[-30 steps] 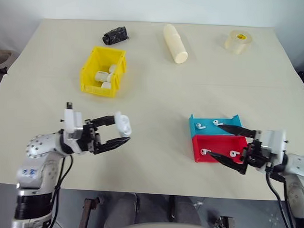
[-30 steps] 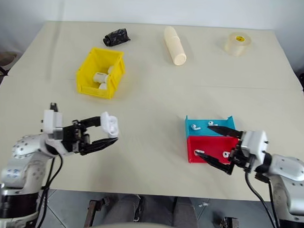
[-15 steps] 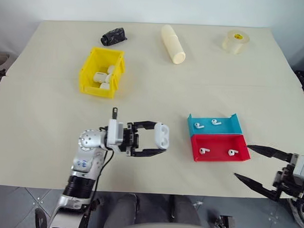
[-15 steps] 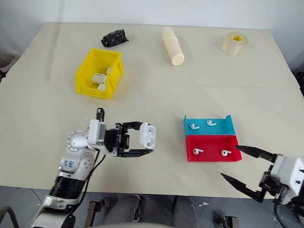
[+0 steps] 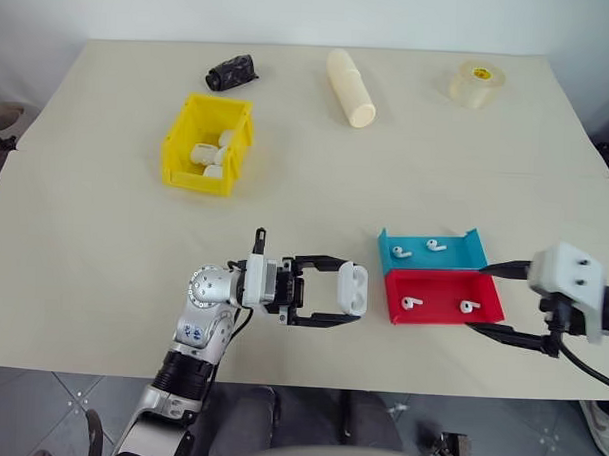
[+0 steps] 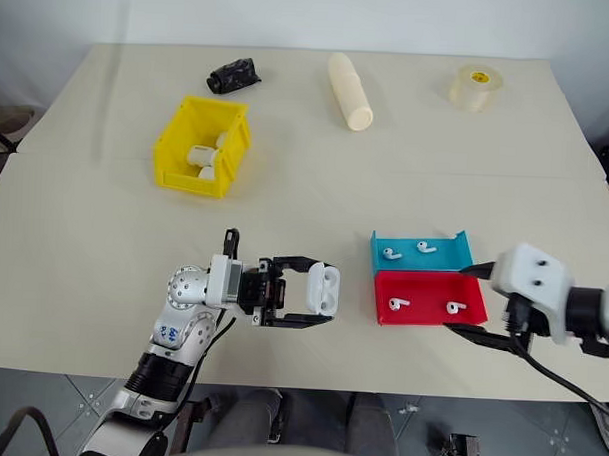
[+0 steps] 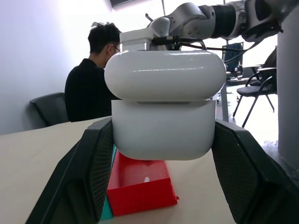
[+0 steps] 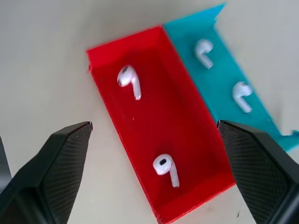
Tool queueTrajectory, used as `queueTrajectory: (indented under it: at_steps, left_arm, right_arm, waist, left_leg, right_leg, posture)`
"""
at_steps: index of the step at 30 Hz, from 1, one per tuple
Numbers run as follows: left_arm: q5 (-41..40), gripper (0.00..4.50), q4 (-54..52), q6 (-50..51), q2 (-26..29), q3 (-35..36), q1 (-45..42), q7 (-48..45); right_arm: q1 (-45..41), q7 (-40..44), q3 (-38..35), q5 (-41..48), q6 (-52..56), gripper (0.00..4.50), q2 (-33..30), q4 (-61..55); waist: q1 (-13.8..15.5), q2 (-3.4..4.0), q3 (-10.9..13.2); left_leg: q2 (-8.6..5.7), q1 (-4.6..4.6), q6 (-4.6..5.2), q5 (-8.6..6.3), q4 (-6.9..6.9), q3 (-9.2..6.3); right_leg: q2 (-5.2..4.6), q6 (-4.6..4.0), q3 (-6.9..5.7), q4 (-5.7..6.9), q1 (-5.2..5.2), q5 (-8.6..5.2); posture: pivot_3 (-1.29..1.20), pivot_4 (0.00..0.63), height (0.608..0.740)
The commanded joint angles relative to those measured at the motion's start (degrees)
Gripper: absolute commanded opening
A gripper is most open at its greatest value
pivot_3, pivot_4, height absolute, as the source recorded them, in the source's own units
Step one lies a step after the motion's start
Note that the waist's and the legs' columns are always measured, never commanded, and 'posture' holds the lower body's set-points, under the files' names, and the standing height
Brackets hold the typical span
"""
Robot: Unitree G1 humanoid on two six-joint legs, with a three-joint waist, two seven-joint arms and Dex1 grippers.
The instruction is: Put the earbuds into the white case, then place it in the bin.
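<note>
- Your small glossy white rounded earbud case [image 5: 352,288] is off the counter, clamped between the two black fingers of the left claw [image 5: 340,289], just beside the trays on their left. From the head views its lid is open; you cannot tell whether anything is inside.
- The tiny white plastic earbuds [image 8: 131,80] lie loose: two in the low red plastic tray [image 8: 140,121] and two in the low blue plastic tray [image 5: 454,258] touching it behind.
- Your right claw [image 5: 492,300] hovers at the right end of the red tray, fingers spread wide and holding nothing; its wrist view looks straight down on the two red-tray earbuds.
- Judged from this, you are at the first step: picking up an earbud to load into the case. The case is being presented near the trays for that.
- Your next move calls for lowering the right claw over one earbud and pinching it cleanly by the body or stem, and the case lid will need to stay open.
- The bright yellow rectangular plastic bin [image 5: 182,154], already holding several white cases, stands well apart at the far left of the pale beige counter [image 5: 306,178].
</note>
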Motion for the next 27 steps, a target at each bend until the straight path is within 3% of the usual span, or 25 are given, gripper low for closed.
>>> queueTrajectory:
  at_steps: [1,6,14,17,24,27]
  left_arm:
    - [0.03,2.78,-1.33,-0.59,-0.10,-0.77,0.46,1.05]
    - [0.41,2.78,-1.66,-1.02,-0.33,-0.93,0.85,2.59]
    - [0.65,2.78,-3.13,-0.58,0.16,-1.68,1.98,4.08]
    - [0.61,2.78,-3.33,-0.51,0.40,-1.86,2.12,4.34]
    - [0.43,2.78,-3.65,-0.19,0.94,-1.89,2.21,4.79]
    - [0.28,2.78,-3.51,-0.16,1.09,-1.94,2.06,4.85]
  right_arm:
    - [-4.76,1.45,6.38,-4.63,-0.53,4.50,-3.86,0.11]
    - [-14.17,4.71,17.31,-13.53,-6.45,4.50,-6.61,4.55]
    - [-19.34,7.96,23.71,-19.90,-13.00,4.50,-4.75,9.61]
    - [-20.46,8.33,25.29,-21.48,-14.64,3.84,-3.53,11.16]
    - [-22.36,9.36,26.89,-23.71,-15.23,1.44,-1.84,12.96]
    - [-23.06,10.00,27.59,-25.29,-16.38,1.44,-1.53,14.08]
  waist:
    - [-0.04,0.00,0.00]
    - [-0.20,0.00,0.00]
    - [-0.23,0.00,0.00]
    - [-0.24,0.00,0.00]
    - [-0.23,0.01,0.00]
    - [-0.22,0.01,0.00]
  left_leg:
    - [-0.02,-0.01,0.02,-0.01,0.00,0.00]
    - [-0.05,-0.02,0.05,-0.03,-0.03,0.02]
    - [-0.02,-0.02,0.04,-0.03,-0.02,0.04]
    - [-0.01,-0.02,0.04,-0.03,-0.01,0.05]
    - [-0.01,-0.02,0.03,-0.02,-0.01,0.05]
    - [-0.01,-0.02,0.03,-0.03,-0.01,0.05]
  right_leg:
    - [-0.02,0.00,0.00,-0.02,0.00,0.00]
    - [-0.06,0.01,0.00,-0.08,-0.02,0.00]
    - [-0.03,0.01,0.00,-0.06,-0.04,0.00]
    - [-0.03,0.01,0.01,-0.05,-0.04,0.00]
    - [-0.02,0.01,0.01,-0.04,-0.05,0.00]
    - [-0.02,0.01,0.01,-0.04,-0.06,0.00]
  posture:
    - [0.00,0.150,0.740]
    - [0.00,0.150,0.740]
    - [0.00,0.150,0.740]
    - [0.00,0.150,0.740]
    - [0.00,0.150,0.740]
    - [0.00,0.150,0.740]
